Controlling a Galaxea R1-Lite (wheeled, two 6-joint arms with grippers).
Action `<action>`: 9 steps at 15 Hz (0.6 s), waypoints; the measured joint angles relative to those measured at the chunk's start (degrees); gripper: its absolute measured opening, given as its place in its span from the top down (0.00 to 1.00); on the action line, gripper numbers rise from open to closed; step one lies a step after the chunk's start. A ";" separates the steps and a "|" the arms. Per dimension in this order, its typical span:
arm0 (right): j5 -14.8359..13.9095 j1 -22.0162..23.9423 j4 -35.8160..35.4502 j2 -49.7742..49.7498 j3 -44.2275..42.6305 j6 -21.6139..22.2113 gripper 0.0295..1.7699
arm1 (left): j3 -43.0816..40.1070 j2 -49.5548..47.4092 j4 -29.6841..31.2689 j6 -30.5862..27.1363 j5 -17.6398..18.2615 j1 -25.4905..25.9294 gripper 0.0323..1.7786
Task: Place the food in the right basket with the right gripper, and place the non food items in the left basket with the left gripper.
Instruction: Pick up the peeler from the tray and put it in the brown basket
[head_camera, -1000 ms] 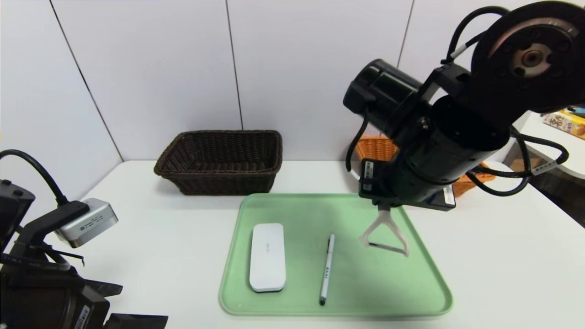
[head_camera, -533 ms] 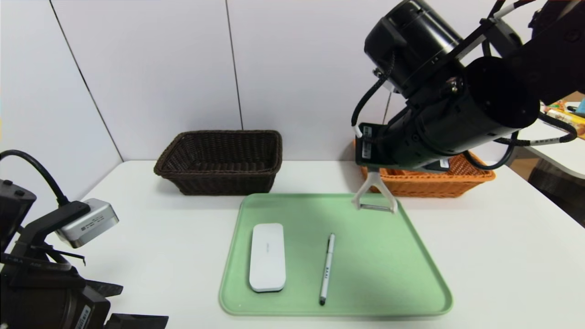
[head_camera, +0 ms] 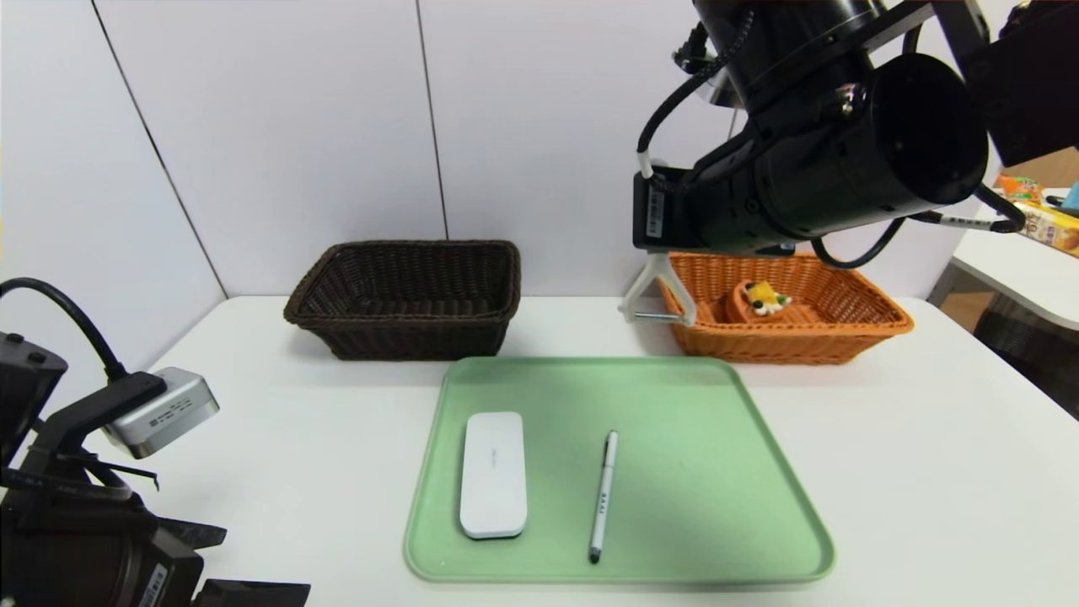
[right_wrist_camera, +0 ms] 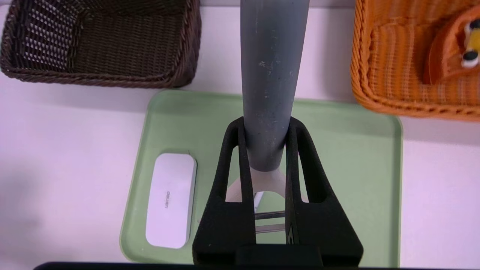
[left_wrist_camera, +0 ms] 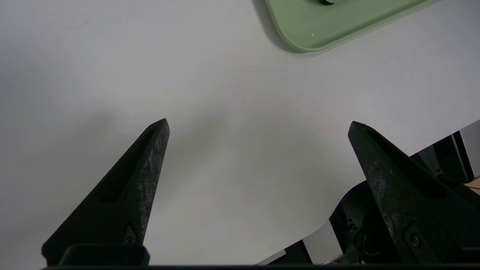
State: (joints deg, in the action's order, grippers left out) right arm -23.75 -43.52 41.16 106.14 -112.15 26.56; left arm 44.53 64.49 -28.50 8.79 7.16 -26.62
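A white desk (head_camera: 885,472) stood against a pale panelled wall. A pale green tray (head_camera: 700,472) lay flat at the middle of the desk, nearest the robot. Behind the tray, to the left, sat a dark brown basket (head_camera: 405,299); behind it, to the right, sat an orange basket (head_camera: 809,337). The two baskets were well apart.

The right arm hung high over the far right corner of the tray. The right hand (right_wrist_camera: 267,125) was clenched on the grey handle of a peeler (right_wrist_camera: 270,67). In the head view the peeler's white forked head (head_camera: 656,295) hung in the air, just beside the left end of the orange basket and clear of the desk.

The left hand (left_wrist_camera: 258,125) was parked low at the near left of the desk with its fingers spread wide, grasping nothing.

A flat white case (head_camera: 493,474) lay on the left part of the tray. A slim white pen (head_camera: 603,496) lay just to its right, dark tip toward the robot; the two were apart. A small toy tart (head_camera: 759,299) lay inside the orange basket.
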 joint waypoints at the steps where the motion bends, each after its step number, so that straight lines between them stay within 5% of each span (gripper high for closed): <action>1: -0.04 -0.07 -1.80 0.09 0.02 -1.38 0.87 | -0.02 0.00 0.01 0.02 0.00 0.00 0.05; 9: -1.35 -0.74 -20.37 4.28 0.27 -9.78 0.87 | -0.21 0.09 0.01 0.09 0.01 0.00 0.05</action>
State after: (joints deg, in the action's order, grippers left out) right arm -25.10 -44.26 20.78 110.42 -111.89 16.79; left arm 44.32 64.57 -28.49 8.87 7.17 -26.62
